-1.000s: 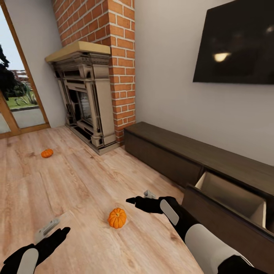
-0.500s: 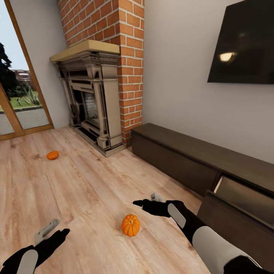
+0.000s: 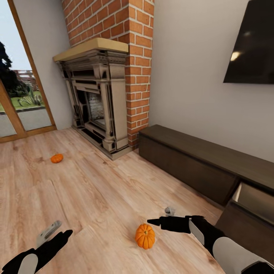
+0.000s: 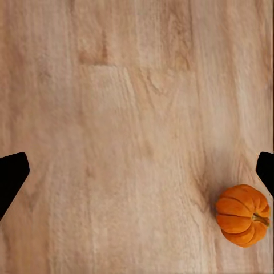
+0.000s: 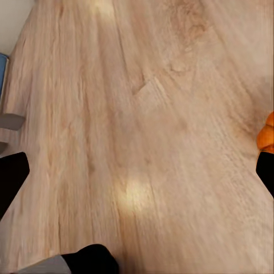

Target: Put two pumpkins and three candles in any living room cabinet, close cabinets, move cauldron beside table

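1. I see the near pumpkin [image 3: 145, 236] on open floor [image 3: 95, 190], just beside my right claw [image 3: 154, 221].
2. Far pumpkin [image 3: 56, 158] lies near the fireplace [image 3: 99, 99].
3. Both claws, including the left claw [image 3: 49, 233], spread open, empty.
4. Cabinet [image 3: 198, 167] drawer [image 3: 253, 198] open along the wall.

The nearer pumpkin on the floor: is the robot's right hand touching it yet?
Apart. In the head view the right hand hovers beside the nearer pumpkin, with its fingertips at the pumpkin's top edge in the picture.
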{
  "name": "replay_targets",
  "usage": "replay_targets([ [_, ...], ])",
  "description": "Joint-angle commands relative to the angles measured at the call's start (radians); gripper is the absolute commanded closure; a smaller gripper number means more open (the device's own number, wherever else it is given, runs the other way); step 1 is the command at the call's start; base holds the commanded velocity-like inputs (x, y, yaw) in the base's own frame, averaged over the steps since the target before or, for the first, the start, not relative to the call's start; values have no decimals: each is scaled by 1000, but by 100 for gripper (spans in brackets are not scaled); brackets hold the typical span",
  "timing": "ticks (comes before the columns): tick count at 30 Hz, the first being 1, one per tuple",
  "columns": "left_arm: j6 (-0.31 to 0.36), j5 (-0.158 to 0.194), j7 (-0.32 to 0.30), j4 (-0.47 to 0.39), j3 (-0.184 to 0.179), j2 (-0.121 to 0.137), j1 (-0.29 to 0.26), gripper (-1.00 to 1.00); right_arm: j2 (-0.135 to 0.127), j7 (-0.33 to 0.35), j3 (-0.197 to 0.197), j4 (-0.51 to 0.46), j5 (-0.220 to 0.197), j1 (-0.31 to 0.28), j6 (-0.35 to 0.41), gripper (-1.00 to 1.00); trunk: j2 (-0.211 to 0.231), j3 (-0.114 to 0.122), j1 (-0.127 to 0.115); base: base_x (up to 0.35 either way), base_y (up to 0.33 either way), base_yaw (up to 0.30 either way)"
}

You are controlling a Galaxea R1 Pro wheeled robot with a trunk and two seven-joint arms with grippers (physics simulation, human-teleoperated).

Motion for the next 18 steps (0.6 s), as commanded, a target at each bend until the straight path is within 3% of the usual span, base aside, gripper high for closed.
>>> replay_targets([
  [1, 4, 10, 1, -1, 1, -1, 0, -100, 0, 0, 5, 5, -8, -1, 10, -100, 0, -1, 0, 204, 284, 0],
  [3, 4, 10, -14, -2, 1, 0, 1, -100, 4, -4, 5, 17, -3, 0, 15, -100, 0, -1, 0, 215, 276, 0],
  [6, 4, 10, -29, -2, -2, -1, 2, -100, 1, -48, -10, 20, -5, -8, 117, -100, 0, -1, 0, 249, 205, 0],
  [7, 4, 9, -30, -2, -13, -1, 3, -100, -20, -124, -51, 17, -13, -14, 125, -100, 0, -1, 0, 314, 37, 0],
  [8, 4, 9, -31, -2, -31, -1, 3, -100, -26, -141, -82, 17, -13, -14, 115, -100, 0, -1, 0, 206, 19, 0],
  [11, 15, 17, -31, -6, -47, -3, -3, -100, -35, -154, -103, 17, -12, -15, 110, -100, 0, -1, 0, 127, 12, 0],
  [12, 18, 36, -30, -8, -51, -5, -7, -100, -41, -159, -109, 17, -12, -15, 110, -100, 0, -1, 0, 54, 5, 0],
  [14, 26, 110, -32, -10, -77, 0, -13, -100, -55, -174, -115, 20, -12, -15, 110, -100, -1, -9, 1, 26, 2, 0],
  [18, 30, 155, -35, -10, -163, 2, -37, -100, -61, -191, -119, 19, -14, -17, 117, -100, -2, -24, 3, 8, 1, 0],
])
